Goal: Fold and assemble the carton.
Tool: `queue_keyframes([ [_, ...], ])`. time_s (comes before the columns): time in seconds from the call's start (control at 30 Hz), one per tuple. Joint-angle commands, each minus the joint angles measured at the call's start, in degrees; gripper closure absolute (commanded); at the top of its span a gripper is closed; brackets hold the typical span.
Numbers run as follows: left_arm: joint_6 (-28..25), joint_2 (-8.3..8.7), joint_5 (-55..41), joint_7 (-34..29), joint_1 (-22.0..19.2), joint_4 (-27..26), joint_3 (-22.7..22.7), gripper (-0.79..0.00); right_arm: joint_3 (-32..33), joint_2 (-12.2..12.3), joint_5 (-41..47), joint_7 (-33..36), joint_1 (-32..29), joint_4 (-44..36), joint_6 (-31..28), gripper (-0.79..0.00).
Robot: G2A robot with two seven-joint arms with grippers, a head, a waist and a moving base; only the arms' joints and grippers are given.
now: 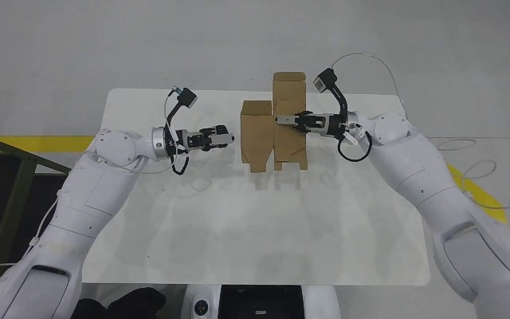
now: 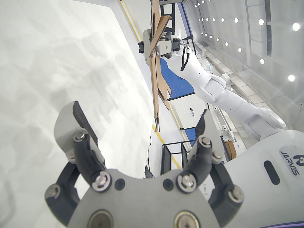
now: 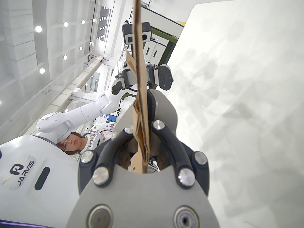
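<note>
- The right hand (image 1: 280, 120) reaches level over the far side of the white bench (image 1: 239, 239), its fingers pinched on a flat brown cardboard carton (image 1: 275, 131).
- The carton is held clear of the bench top, unfolded.
- The left hand (image 1: 225, 137) is level and just beside the carton's edge, not touching it, with its fingers spread.
- From both wrists the carton shows edge-on, and its layers are hard to separate.

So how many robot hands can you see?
2. The right gripper is shut on the folded carton above the table; the left gripper hovers beside the carton, not touching it, fingers open and empty.
</note>
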Motion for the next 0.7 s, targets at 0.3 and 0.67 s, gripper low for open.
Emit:
queue_keyframes([
  [0.3, 1.6, 0.03, 0.9, 1.4, 1.3, -2.1, -0.2, -0.785, 1.7, 0.4, -1.3, -2.9, -1.6, -2.5, 2.5, 0.0],
  [0.67, 3.9, -0.94, -0.9, 4.1, 2.4, -4.7, 0.8, -0.785, 5.3, 0.8, -4.9, -9.4, -5.0, -7.6, 8.6, 0.0],
])
